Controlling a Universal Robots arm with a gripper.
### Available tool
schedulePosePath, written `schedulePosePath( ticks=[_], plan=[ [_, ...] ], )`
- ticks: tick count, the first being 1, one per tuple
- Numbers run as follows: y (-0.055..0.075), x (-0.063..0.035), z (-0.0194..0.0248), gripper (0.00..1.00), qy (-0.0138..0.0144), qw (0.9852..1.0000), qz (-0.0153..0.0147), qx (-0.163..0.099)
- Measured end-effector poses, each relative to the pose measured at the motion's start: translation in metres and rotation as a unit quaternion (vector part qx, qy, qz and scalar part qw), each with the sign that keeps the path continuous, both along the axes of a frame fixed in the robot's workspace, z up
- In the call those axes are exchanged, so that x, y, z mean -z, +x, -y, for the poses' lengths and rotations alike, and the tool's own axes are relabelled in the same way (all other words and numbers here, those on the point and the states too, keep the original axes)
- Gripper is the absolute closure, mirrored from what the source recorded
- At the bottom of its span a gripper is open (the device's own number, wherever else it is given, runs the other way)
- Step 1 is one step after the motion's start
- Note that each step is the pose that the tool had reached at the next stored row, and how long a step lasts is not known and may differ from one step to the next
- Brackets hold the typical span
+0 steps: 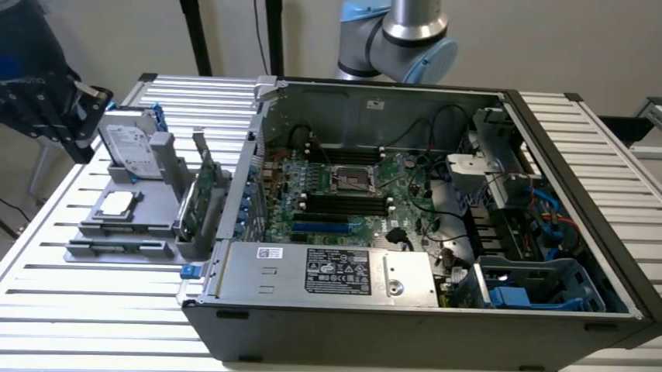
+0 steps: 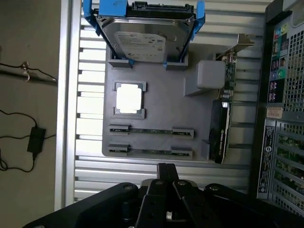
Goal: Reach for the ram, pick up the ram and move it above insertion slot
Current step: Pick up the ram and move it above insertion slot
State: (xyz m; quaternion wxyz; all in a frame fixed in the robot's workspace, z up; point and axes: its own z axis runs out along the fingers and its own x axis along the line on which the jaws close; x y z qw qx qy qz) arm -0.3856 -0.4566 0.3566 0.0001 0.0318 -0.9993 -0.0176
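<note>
Jaws are hovering pressed together, empty, near the grey holder (image 2: 156,102) on the bench (image 2: 90,166). Ram (image 2: 151,131) is standing on edge in the holder's slots at the exterior view's left. Writing on the hard drive's (image 2: 142,40) white label is showing too small to read.

My gripper (image 2: 166,167) is fully closed and grips nothing; the arm's grey-and-blue elbow joint (image 1: 405,43) stands upright.
</note>
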Motion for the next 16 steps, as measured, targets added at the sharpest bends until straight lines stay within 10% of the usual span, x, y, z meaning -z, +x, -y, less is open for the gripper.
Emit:
schedulePosePath(
  ticks=[8,16],
  plan=[
    [0.0000,-0.0012,-0.0001,0.89,0.0000,0.9974,0.0001,-0.072],
    [0.0000,-0.0030,-0.0001,0.89,0.0000,0.9895,0.0000,-0.145]
  ],
)
